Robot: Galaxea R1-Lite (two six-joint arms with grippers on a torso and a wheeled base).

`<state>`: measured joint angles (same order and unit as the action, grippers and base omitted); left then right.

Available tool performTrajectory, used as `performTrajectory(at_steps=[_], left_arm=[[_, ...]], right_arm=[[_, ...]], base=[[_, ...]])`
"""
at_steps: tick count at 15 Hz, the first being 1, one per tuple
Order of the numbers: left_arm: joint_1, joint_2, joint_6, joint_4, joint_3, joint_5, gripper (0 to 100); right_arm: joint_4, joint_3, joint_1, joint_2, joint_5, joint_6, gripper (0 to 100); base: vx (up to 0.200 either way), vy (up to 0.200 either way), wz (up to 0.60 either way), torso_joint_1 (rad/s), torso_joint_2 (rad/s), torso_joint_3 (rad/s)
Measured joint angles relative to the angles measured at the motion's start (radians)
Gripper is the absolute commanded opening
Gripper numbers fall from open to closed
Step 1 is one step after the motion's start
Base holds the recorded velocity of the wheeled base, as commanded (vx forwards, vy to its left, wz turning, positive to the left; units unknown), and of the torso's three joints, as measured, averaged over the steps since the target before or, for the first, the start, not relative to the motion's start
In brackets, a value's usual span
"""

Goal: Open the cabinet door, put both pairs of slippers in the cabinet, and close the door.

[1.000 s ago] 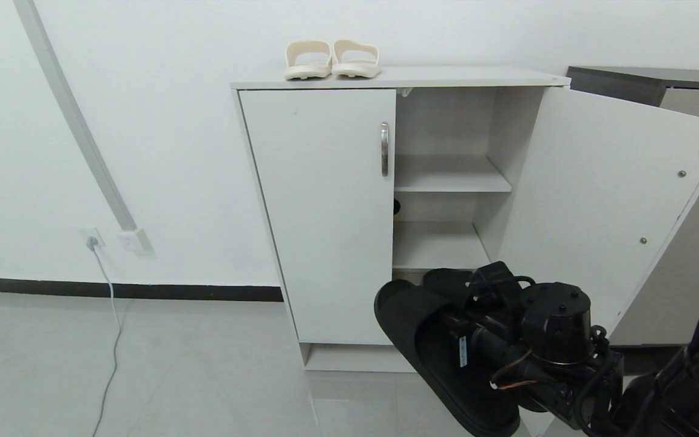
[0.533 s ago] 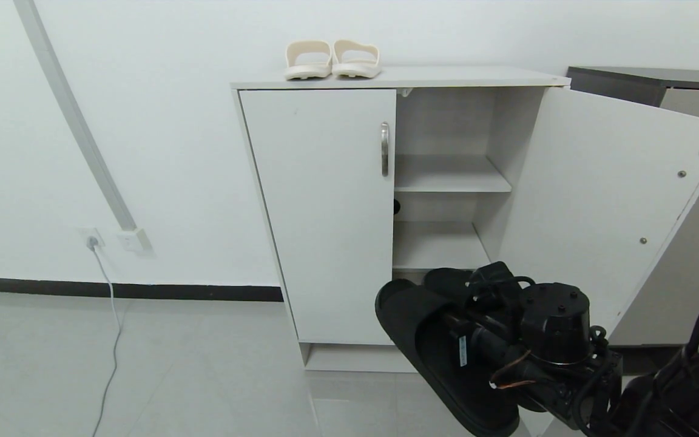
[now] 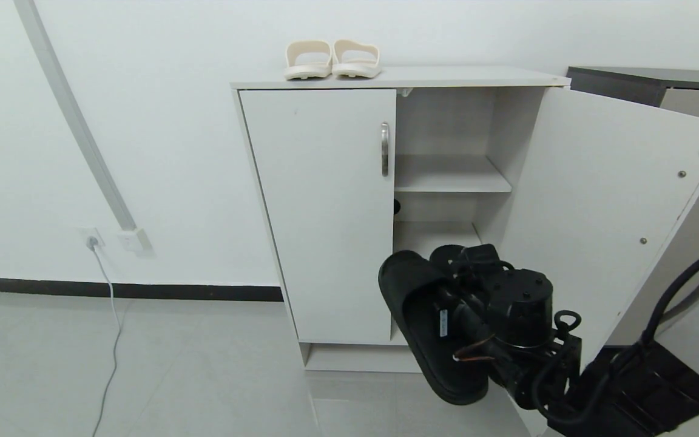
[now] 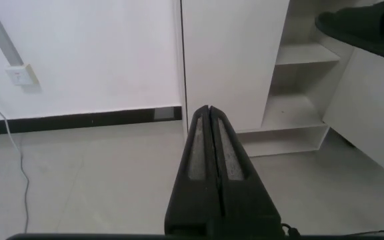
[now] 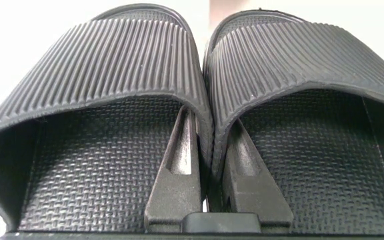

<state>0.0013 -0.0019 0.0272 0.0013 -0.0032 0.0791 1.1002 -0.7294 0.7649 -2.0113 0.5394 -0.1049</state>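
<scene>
Where the right jaws meet, we find them clamped on the black slippers (image 3: 428,321). In the right wrist view its fingers (image 5: 179,167) sit one inside each slipper, with the two adjoining strap walls pinched between them. The pair is held side by side at the lower centre-right of the head view, in front of the open half of the cabinet (image 3: 319,212). Its upper end overlaps the lower shelf (image 3: 434,233); we cannot tell whether it touches.

The left jaws are closed on nothing. Their fingers (image 4: 202,150) are pressed flat together over the floor (image 4: 79,187) at the bottom centre of the left wrist view.

The right door (image 3: 598,206) stands swung wide at centre right, and the left door (image 3: 325,230) is closed, its handle (image 3: 384,149) upright. The upper shelf (image 3: 446,176) is in the open half. The cream slippers (image 3: 331,59) sit side by side on the cabinet top (image 3: 459,76), at upper centre. A grey cabinet (image 3: 689,85) stands at the right edge.
</scene>
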Motion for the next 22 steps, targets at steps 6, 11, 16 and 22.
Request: performTrajectory(at_steps=[6, 11, 16, 22], left_arm=[[0.0, 0.0, -0.004, 0.001, 0.0, -0.001, 0], [0.0, 0.0, -0.004, 0.001, 0.0, -0.001, 0], [0.0, 0.0, -0.006, 0.001, 0.0, -0.001, 0], [0.0, 0.001, -0.014, 0.0, 0.0, -0.001, 0]], right_arm=[[-0.08, -0.176, 0.007, -0.101, 0.166, -0.044, 0], [-0.078, -0.179, 0.009, -0.112, 0.184, -0.044, 0], [-0.078, -0.171, 0.007, -0.115, 0.183, -0.044, 0], [-0.079, -0.161, 0.001, -0.12, 0.183, -0.044, 0]], base=[[0.0, 0.0, 0.0, 0.0, 0.0, 0.0], [0.0, -0.2, 0.0, 0.0, 0.0, 0.004], [0.0, -0.08, 0.0, 0.002, 0.0, 0.001], [0.0, 0.0, 0.0, 0.0, 0.0, 0.0]])
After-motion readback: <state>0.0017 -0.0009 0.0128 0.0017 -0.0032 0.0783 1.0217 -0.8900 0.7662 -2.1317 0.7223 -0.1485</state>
